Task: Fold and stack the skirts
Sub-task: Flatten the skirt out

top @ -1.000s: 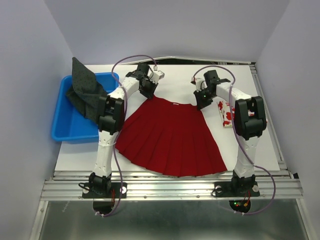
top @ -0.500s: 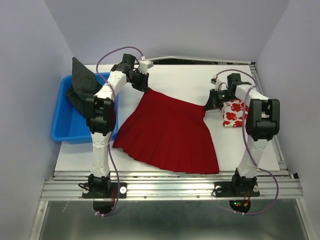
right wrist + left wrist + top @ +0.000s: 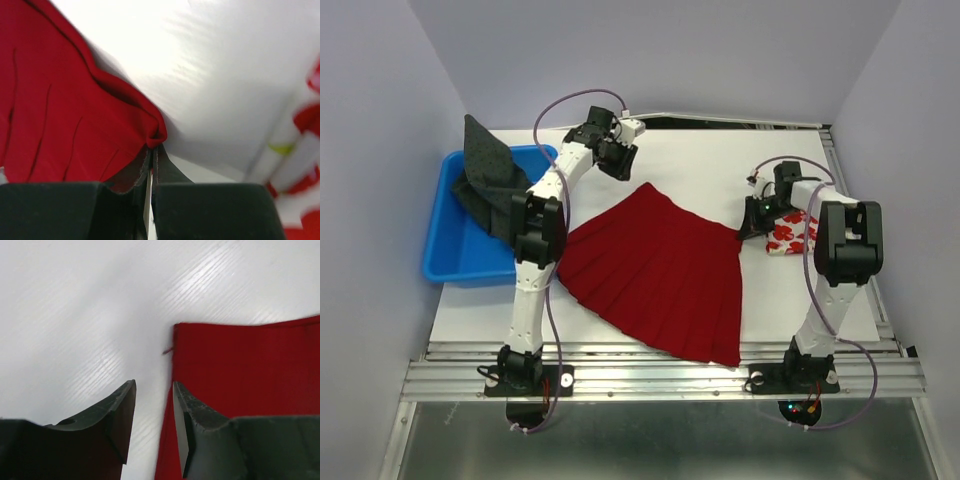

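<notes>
The deep-red pleated skirt (image 3: pixel 660 265) lies spread across the middle of the table, waistband toward the back. My right gripper (image 3: pixel 748 228) is shut on its right waist corner (image 3: pixel 156 136), and the cloth bunches at the fingertips. My left gripper (image 3: pixel 152 407) stands open just beyond the left waist corner (image 3: pixel 182 332), with bare table between its fingers and the red edge beside the right finger (image 3: pixel 192 412). The folded white skirt with red flowers (image 3: pixel 790 232) lies just to the right of the right gripper. A dark grey skirt (image 3: pixel 485 175) hangs over the bin's edge.
The blue plastic bin (image 3: pixel 450 250) stands on the table's left end, beside the left arm. The white table (image 3: pixel 710 155) shows bare at the back, between the arms. A raised rail runs along the right edge (image 3: pixel 865 260).
The left gripper has opened and let go of the red skirt's left waist corner, which now lies flat. The right gripper has drawn its corner right and nearer, turning the skirt.
</notes>
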`<state>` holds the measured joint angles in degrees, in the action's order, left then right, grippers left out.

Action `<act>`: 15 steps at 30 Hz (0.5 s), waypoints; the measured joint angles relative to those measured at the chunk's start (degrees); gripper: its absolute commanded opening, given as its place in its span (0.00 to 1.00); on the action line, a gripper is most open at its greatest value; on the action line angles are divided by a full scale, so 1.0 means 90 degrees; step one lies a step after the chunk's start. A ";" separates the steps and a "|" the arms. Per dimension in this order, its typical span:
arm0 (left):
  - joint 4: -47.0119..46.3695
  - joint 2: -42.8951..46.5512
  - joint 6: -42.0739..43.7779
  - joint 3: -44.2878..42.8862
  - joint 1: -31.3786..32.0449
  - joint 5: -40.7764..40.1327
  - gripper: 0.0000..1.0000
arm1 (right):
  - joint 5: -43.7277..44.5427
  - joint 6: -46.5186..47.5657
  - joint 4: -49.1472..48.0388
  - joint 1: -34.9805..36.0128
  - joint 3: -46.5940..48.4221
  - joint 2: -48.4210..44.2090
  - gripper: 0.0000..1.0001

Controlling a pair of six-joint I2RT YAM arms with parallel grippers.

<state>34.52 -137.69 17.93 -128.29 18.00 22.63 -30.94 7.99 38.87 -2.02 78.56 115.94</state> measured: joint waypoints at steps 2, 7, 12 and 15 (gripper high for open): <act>-0.0036 0.0449 0.0124 0.0699 -0.0056 -0.0148 0.46 | 0.0410 0.0046 -0.0032 0.0007 -0.0294 -0.0338 0.01; 0.0316 0.2132 0.0364 0.2807 -0.0143 -0.0240 0.37 | 0.1593 0.0444 0.0117 0.0102 -0.1081 -0.1353 0.01; 0.0687 0.2900 0.0602 0.3925 -0.0080 -0.0058 0.33 | 0.2183 0.0940 0.0379 0.0240 -0.1292 -0.1664 0.01; 0.0811 0.2499 0.0614 0.4039 -0.0046 -0.0015 0.31 | 0.2402 0.1222 0.0512 0.0517 -0.1418 -0.1671 0.01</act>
<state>41.82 -115.20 23.46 -91.94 17.58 22.50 -9.32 18.98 43.48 2.63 65.80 100.90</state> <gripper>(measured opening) 0.329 0.031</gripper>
